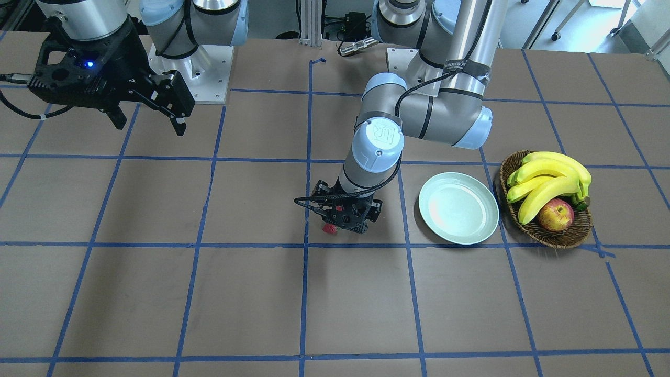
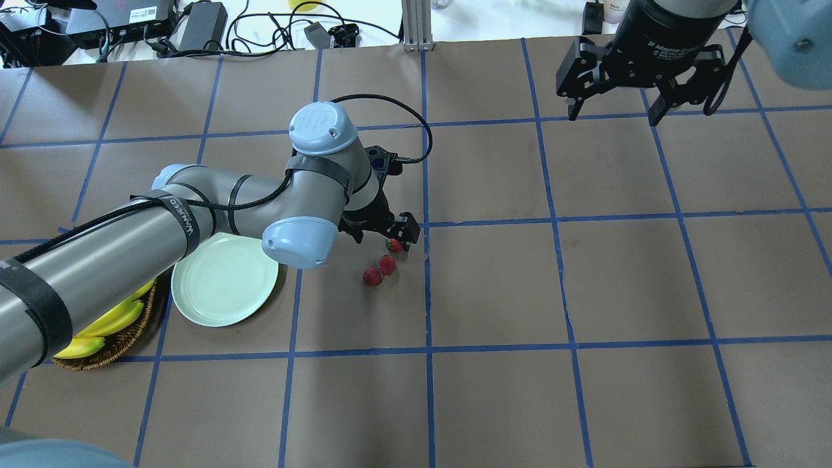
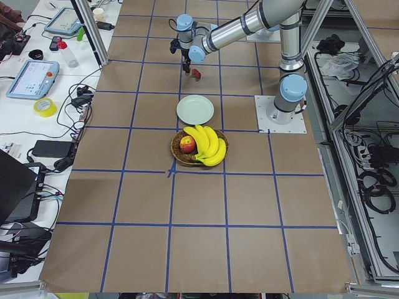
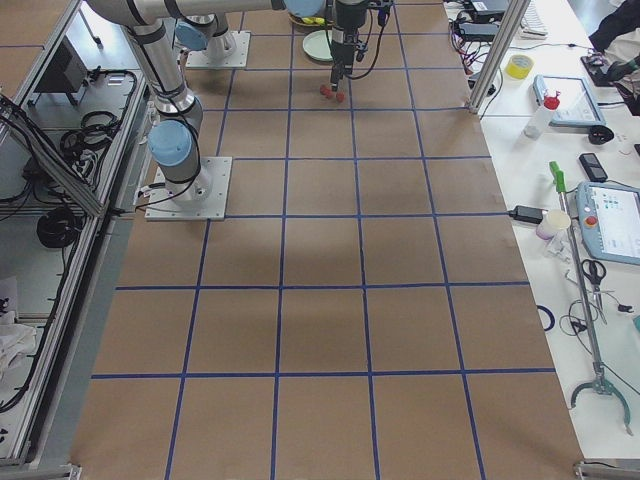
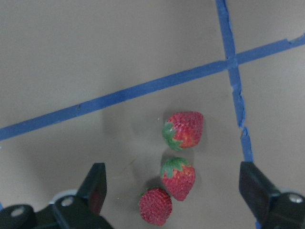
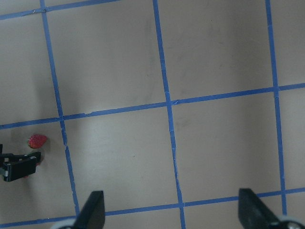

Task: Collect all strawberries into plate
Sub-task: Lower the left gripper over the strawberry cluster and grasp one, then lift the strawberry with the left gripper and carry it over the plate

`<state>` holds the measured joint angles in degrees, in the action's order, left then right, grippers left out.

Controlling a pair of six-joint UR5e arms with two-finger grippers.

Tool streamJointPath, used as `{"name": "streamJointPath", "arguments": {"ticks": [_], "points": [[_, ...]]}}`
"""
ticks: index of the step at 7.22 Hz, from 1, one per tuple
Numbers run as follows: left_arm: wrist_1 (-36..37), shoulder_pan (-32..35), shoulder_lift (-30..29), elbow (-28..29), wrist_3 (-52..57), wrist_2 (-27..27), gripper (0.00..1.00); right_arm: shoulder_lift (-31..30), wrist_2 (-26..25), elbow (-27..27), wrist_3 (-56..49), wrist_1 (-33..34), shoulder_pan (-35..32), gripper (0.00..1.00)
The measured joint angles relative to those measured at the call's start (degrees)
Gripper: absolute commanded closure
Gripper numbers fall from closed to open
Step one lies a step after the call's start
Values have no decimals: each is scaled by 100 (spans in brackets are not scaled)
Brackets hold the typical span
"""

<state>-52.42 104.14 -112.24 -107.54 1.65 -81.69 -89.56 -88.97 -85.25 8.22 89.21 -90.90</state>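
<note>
- The left fingers are spread wide and hold nothing. They straddle the three strawberries, which all lie on the desk.
- In the left wrist view the cluster runs from 12 o'clock to 7 o'clock. The lower two berries touch and the top one lies just beside them.
- In the overhead view the plate lies at 9 o'clock from the berries, with no berry in it, so none is collected yet.
- The right fingers are also released and empty, well off at 2 o'clock from the berries in the overhead view.
- Risk: with the berries so close together, closing could catch two at once or only clip one, and the spare one could drop on the way to the plate.
- Risk: a finger coming down on the cluster could knock a neighbour away, since their rounded shape probably lets them roll.
- Risk: too hard a squeeze may bruise the soft fruit, and too light a one may let it slip.
- Writing: "UR" on the left arm's cap. The right wrist's body reads about "2F Adaptive". The strap lettering looks like "WANLEED", but I am unsure of it.
</note>
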Motion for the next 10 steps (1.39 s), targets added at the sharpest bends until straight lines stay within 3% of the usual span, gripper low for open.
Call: {"name": "streamJointPath", "arguments": {"ticks": [2, 8, 9, 10], "points": [[-8, 14, -22, -107, -14, 9, 23, -1, -13, 0, -4, 6, 8, 0], [-47, 22, -92, -206, -23, 13, 25, -9, -24, 0, -13, 7, 2, 0], [-43, 22, -109, -206, -77, 13, 53, -9, -24, 0, -13, 5, 2, 0], [-41, 21, -125, -205, -179, 15, 96, -9, -24, 0, -13, 5, 2, 0]]}}
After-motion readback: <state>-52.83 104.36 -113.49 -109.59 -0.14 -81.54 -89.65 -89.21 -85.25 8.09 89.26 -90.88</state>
